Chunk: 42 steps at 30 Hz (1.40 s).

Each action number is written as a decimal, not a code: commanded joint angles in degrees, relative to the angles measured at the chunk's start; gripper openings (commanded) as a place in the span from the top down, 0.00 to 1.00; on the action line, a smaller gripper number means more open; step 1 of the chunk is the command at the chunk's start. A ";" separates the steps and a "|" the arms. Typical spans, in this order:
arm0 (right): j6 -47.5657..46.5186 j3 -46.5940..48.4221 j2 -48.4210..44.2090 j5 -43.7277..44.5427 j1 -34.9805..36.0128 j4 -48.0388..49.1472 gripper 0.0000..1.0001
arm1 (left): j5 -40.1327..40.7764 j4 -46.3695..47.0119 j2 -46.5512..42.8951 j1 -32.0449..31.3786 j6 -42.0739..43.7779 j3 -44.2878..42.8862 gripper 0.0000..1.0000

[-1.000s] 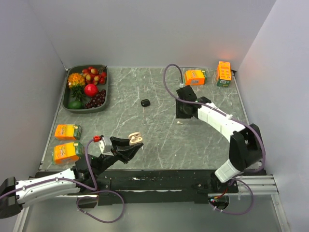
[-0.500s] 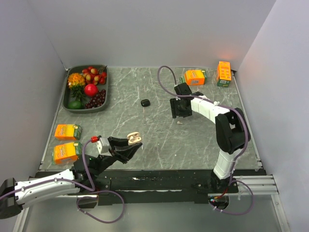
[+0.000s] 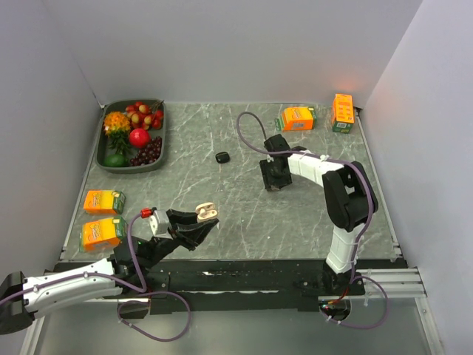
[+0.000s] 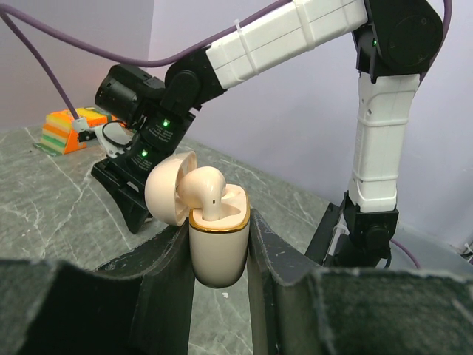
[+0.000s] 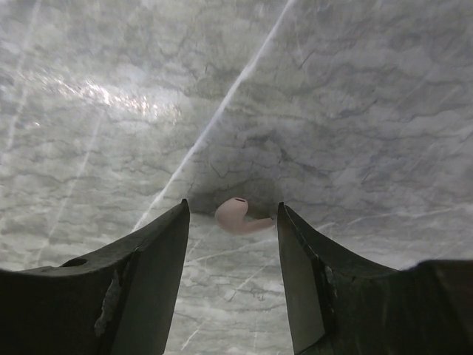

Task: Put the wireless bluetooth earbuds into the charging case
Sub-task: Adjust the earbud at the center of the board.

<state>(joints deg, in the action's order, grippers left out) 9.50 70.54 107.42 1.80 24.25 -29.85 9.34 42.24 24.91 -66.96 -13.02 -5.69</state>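
My left gripper (image 3: 199,220) is shut on a cream charging case (image 4: 216,248) and holds it upright above the table's near edge. The case lid is open, and one white earbud (image 4: 209,192) stands in a slot. The case also shows in the top view (image 3: 206,212). My right gripper (image 3: 275,182) is open and points down at the table's middle. In the right wrist view a second white earbud (image 5: 238,216) lies on the marble between its fingers (image 5: 159,255), touching neither. A small black object (image 3: 222,157) lies left of the right gripper. No black earbuds show.
A grey tray (image 3: 159,159) of fruit stands at the back left. Two orange cartons (image 3: 103,201) lie at the left edge, two more (image 3: 298,117) at the back right. The right arm's gripper (image 4: 129,192) shows in the left wrist view behind the case.
My right gripper has moved down and now stands over the white earbud, which lay beside it before. The left gripper and the case have barely moved.
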 commanded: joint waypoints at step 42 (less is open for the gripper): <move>33.38 -14.56 -16.54 0.92 3.87 -1.18 0.51 | -1.17 2.76 1.29 -0.54 -1.13 -1.95 0.98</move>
<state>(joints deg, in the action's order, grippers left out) 37.89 55.81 88.73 3.29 28.23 -32.58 8.86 42.59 26.85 -67.20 -13.23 -5.69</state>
